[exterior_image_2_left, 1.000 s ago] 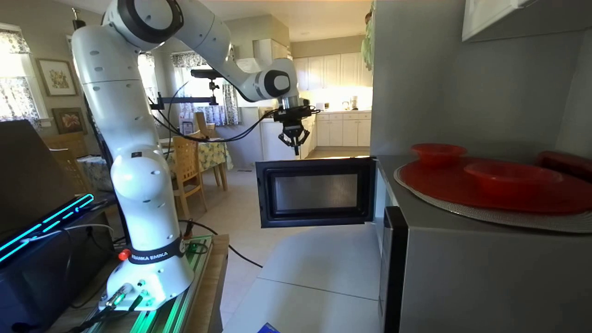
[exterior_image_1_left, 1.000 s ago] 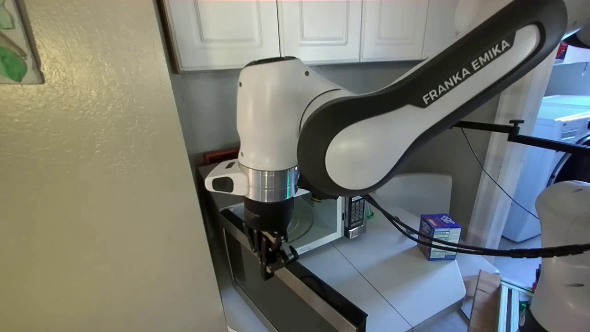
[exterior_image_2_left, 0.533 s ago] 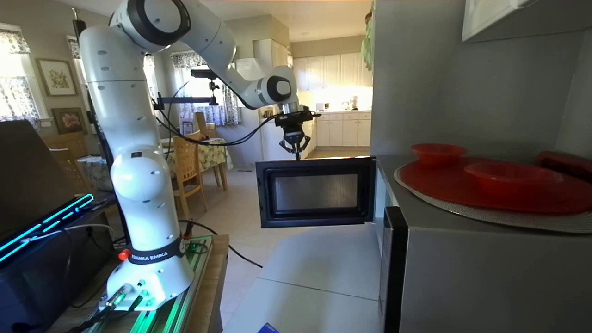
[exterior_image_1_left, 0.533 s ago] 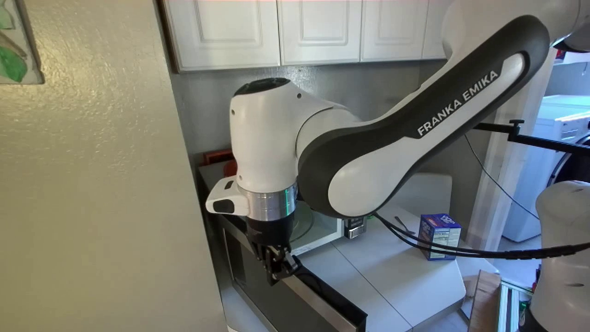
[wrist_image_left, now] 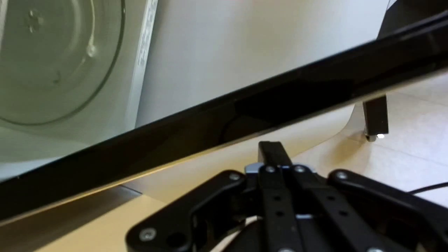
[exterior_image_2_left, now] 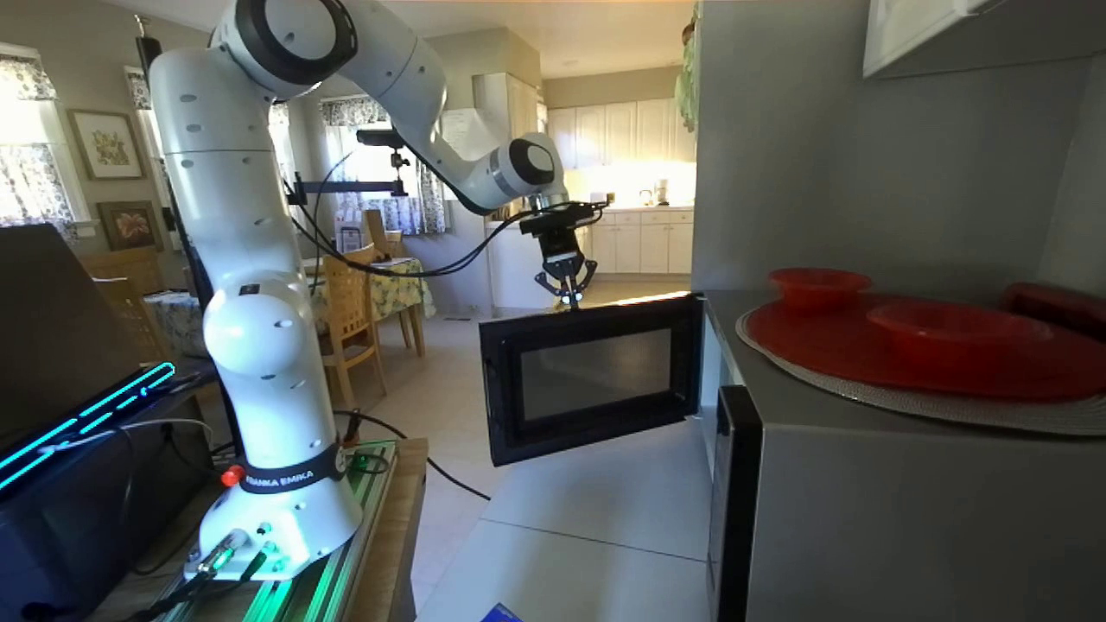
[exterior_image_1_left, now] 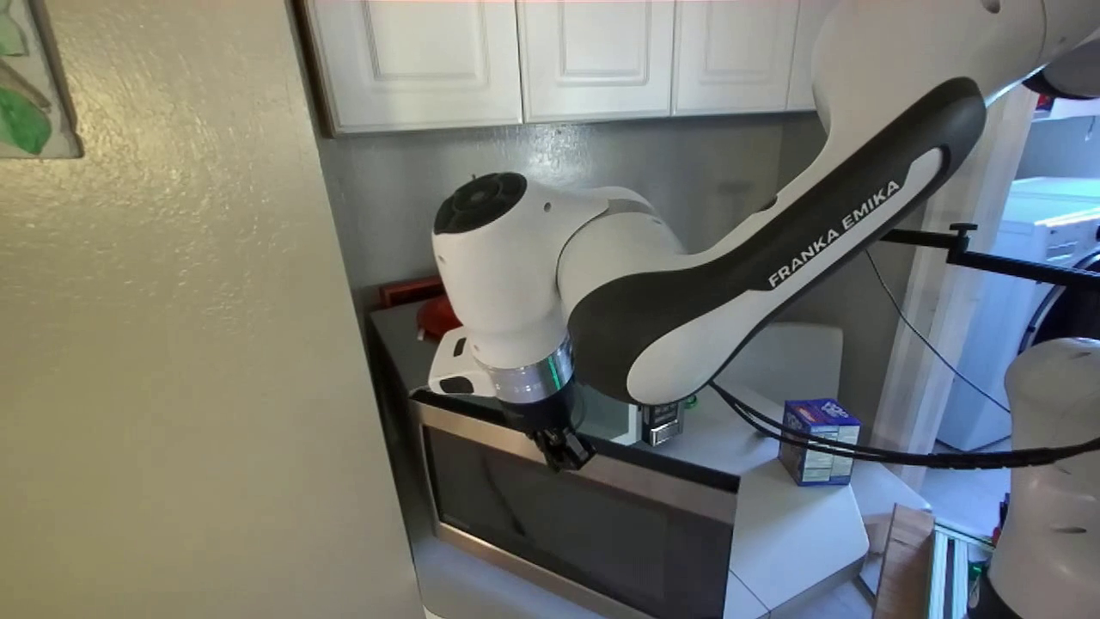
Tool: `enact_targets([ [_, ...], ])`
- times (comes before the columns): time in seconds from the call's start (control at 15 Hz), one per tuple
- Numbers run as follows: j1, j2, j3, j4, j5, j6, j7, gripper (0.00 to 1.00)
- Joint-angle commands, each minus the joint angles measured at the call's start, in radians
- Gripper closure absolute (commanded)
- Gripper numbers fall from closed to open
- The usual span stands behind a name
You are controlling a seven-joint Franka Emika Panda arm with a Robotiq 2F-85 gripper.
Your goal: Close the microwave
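Observation:
The microwave (exterior_image_2_left: 864, 518) is a grey box with its dark button panel (exterior_image_1_left: 662, 421). Its door (exterior_image_1_left: 584, 524) stands open and swung out from the body. The door's inner side with its window (exterior_image_2_left: 596, 371) faces the camera in an exterior view. My gripper (exterior_image_1_left: 567, 454) is at the top edge of the door, on its outer side, part way along. It also shows behind the door's top edge (exterior_image_2_left: 570, 298). In the wrist view the gripper (wrist_image_left: 274, 148) has its fingers together, empty, beside the door's dark top edge (wrist_image_left: 224, 120). Contact with the door is hard to tell.
Red dishes (exterior_image_2_left: 821, 288) on a grey round mat (exterior_image_2_left: 916, 380) stand on the microwave. A blue box (exterior_image_1_left: 821, 443) stands on the white table (exterior_image_1_left: 791, 524). White cabinets (exterior_image_1_left: 593, 52) hang above, and a beige wall (exterior_image_1_left: 189, 344) stands close by. Black cables hang from the arm.
The gripper has come down to the door's top edge and moved toward the microwave, tilting. In the last half second the door has swung partly toward the microwave body.

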Motion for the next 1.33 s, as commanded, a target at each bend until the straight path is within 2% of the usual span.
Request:
enact_targets([
  [0.0,-0.013,-0.029,0.004,0.008,0.037,-0.077,0.009,1.00],
  [0.33,-0.037,-0.023,-0.022,0.062,0.236,-0.217,0.039,1.00],
  [0.53,-0.079,-0.025,-0.070,0.061,0.328,-0.229,0.029,1.00],
  [1.0,-0.218,0.001,-0.207,-0.024,0.450,-0.125,0.062,1.00],
  [1.27,-0.278,0.037,-0.257,-0.058,0.506,-0.031,0.126,1.00],
])
